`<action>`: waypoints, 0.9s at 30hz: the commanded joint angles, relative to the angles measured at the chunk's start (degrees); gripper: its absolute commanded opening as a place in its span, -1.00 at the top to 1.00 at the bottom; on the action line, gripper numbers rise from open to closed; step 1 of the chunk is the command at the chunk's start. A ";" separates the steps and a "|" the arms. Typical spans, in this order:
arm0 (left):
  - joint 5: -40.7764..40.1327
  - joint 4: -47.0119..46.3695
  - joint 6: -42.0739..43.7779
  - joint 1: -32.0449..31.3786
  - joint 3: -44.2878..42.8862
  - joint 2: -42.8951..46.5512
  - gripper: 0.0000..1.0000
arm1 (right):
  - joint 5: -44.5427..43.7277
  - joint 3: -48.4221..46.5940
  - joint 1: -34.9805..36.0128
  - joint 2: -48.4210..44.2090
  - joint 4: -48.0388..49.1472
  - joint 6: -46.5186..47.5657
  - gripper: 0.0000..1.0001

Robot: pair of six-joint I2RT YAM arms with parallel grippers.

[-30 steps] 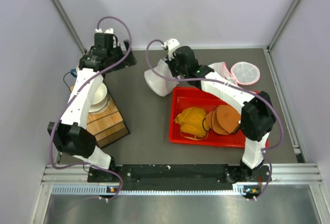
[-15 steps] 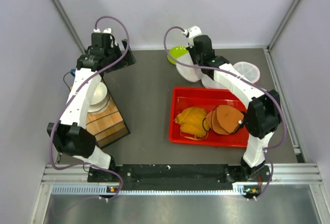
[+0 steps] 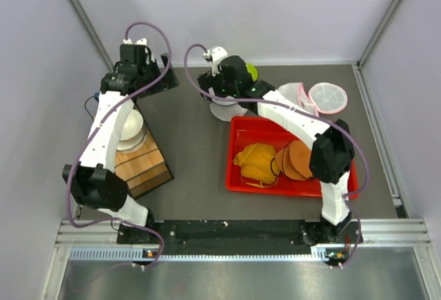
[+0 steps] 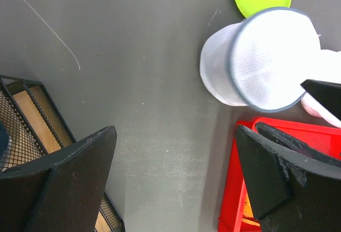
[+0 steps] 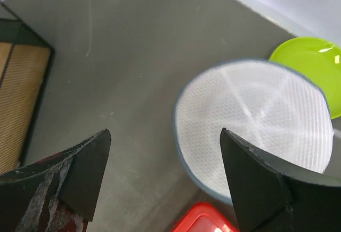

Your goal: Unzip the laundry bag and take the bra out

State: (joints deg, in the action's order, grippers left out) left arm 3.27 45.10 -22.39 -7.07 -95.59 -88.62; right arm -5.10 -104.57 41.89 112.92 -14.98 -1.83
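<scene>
Right gripper (image 5: 164, 141) hangs open-jawed above white mesh laundry bag (image 5: 250, 125), fingers clear of it. Bag sits just off far left corner of red tray (image 3: 238, 179), beside green plate (image 5: 314, 66). Orange bra (image 3: 256, 162) and brown bra (image 3: 298, 158) lie in tray. Left gripper (image 4: 173, 141) spread wide, holding nothing, over grey table (image 4: 133, 56), left of bag.

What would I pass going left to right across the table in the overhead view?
Crate → white bag → green plate → pink-rimmed bag. The red tray is left out, since it spans beneath several of these.
</scene>
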 commanded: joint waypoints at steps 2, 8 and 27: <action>4.55 -1.77 -0.98 -0.22 -1.01 0.38 -0.98 | 10.19 -0.82 -5.22 -6.29 -0.05 -6.25 -0.68; 0.60 -3.53 -1.59 -8.65 0.05 -2.43 -0.98 | 6.24 12.52 -13.40 -16.57 3.19 -9.33 -0.61; -21.37 -13.29 -34.20 -24.39 1.64 -16.31 -0.94 | 1.07 42.34 -24.22 -38.74 11.82 -20.06 -0.66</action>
State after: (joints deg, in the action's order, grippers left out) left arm -11.29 34.96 -49.89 -30.46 -90.13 -102.65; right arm -2.00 -64.31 17.56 80.60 -7.51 -21.17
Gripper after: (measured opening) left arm 0.973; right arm 0.830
